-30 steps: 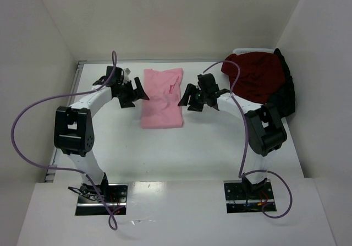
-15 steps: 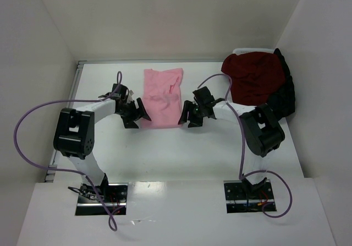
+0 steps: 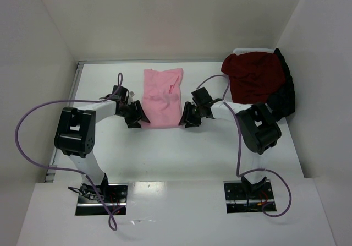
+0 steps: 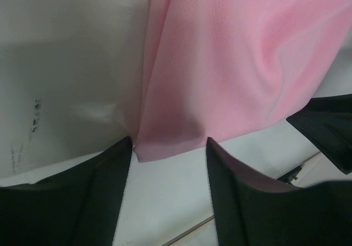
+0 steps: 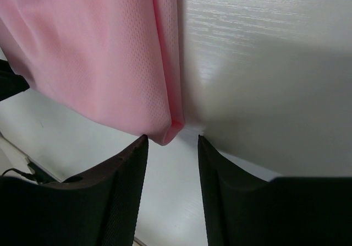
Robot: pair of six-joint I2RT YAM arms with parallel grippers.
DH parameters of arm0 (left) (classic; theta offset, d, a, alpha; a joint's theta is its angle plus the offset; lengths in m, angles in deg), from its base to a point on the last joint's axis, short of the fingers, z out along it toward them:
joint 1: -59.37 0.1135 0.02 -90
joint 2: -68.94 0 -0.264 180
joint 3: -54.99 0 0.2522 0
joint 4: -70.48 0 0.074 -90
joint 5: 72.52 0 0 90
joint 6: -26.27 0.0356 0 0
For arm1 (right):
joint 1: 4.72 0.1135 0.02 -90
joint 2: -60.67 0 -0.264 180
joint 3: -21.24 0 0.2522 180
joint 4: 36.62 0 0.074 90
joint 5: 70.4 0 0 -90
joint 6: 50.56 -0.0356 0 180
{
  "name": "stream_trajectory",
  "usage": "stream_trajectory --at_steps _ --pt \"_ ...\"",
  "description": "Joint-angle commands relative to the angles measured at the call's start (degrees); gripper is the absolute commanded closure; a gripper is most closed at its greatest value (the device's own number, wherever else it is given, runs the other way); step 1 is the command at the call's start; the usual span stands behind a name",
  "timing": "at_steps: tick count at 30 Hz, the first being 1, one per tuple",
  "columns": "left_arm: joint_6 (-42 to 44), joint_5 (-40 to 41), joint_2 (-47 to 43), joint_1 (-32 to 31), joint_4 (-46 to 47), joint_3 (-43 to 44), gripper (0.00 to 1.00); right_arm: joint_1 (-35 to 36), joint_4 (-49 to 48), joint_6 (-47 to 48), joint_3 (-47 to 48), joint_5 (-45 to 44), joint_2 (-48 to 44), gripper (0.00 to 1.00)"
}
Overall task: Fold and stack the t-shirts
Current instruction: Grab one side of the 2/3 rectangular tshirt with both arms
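Observation:
The light pink t-shirt [image 3: 161, 96] lies partly folded as a long strip in the middle of the table. My left gripper [image 3: 137, 121] is open at its near left corner; in the left wrist view that corner [image 4: 165, 147] sits between the fingertips, gripper midpoint [image 4: 169, 142]. My right gripper [image 3: 184, 120] is open at the near right corner; the corner fold [image 5: 171, 129] lies between its fingertips, gripper midpoint [image 5: 172, 138]. The dark red t-shirt [image 3: 254, 82] lies heaped at the back right over the black t-shirt [image 3: 285, 94].
White walls enclose the table on the left, back and right. A white bin rim [image 3: 253, 50] shows under the dark shirts. Purple cables [image 3: 33, 114] loop from both arms. Bare tabletop [image 3: 165, 152] lies between the shirt and the arm bases.
Both grippers have moved toward me along the pink shirt's sides and lowered to its near corners. The shirt's near end is as wide as before.

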Motion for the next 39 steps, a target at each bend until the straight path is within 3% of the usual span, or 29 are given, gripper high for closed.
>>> stream_trajectory --at_steps 1,7,11,13,14,15,22,35,39 --pt "0.47 -1.04 1.91 0.26 1.36 -0.76 0.40 0.62 -2.19 -1.02 2.79 -1.94 2.04 0.54" --pt "1.69 -2.18 3.06 0.26 1.98 -0.23 0.54 0.62 -2.72 -2.25 3.94 -1.94 3.28 0.65" --pt "2.23 -2.71 4.29 0.26 1.98 -0.23 0.67 0.62 -3.33 -3.48 3.94 -0.71 4.50 0.80" --pt "2.76 -2.71 4.81 0.26 1.98 -0.23 0.79 0.62 -3.33 -4.01 3.94 -0.71 4.51 0.92" --pt "2.76 -2.71 4.81 0.26 1.98 -0.23 0.97 0.62 -3.33 -4.01 3.42 -0.71 4.51 0.97" --pt "2.76 -2.71 4.81 0.26 1.98 -0.23 1.00 0.62 -3.33 -4.01 3.41 -0.71 3.99 1.00" --pt "2.14 -2.71 0.78 -0.89 -0.48 -2.94 1.00 0.62 -2.28 -4.54 -3.26 -4.21 -3.21 1.00" --pt "-3.49 2.74 -12.13 -11.87 -7.77 -7.87 1.00 1.94 -1.13 -3.31 -14.60 -3.61 -18.07 1.00" --pt "-4.63 3.35 -17.94 -13.54 -11.81 -7.88 1.00 3.35 3.16 -3.83 -16.27 -3.61 -26.23 1.00"
